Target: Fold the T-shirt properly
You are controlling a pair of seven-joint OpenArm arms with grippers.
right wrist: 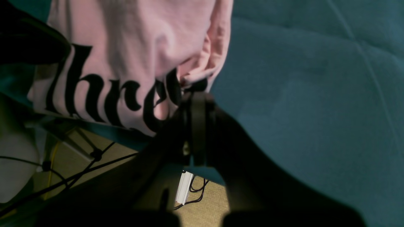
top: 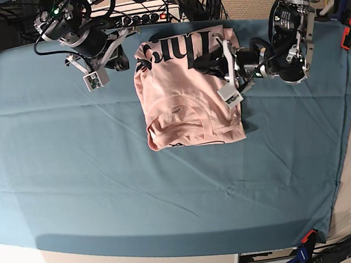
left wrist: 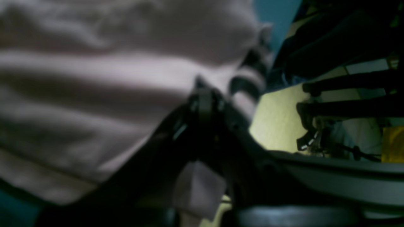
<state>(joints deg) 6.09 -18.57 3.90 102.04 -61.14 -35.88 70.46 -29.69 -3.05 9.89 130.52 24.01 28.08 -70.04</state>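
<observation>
Pink cotton fills the left wrist view: the T-shirt (left wrist: 94, 78) spreads from 9 to 12 o'clock, blurred, with black lettering showing toward 2 o'clock, and the left claw (left wrist: 205, 94) is shut and empty above it at centre; tan floor and dark stands lie toward 3 o'clock. Right wrist view: the T-shirt (right wrist: 132, 47) hangs from 11 o'clock with large black letters across it, and the right claw (right wrist: 197, 94) is shut and empty above its bunched edge at centre; the teal cloth (right wrist: 315, 94) covers the 3 o'clock half, and cables cross tan floor at 7 o'clock. Base view: the T-shirt (top: 184, 94) lies partly folded on the cloth-covered counter (top: 107, 193) toward 12 o'clock, lettering along its far edge and a thin dark line near its 6 o'clock hem; the left claw (top: 213, 57) is above its 3 o'clock side, the right claw (top: 126, 61) beyond its 9 o'clock edge, each empty.
</observation>
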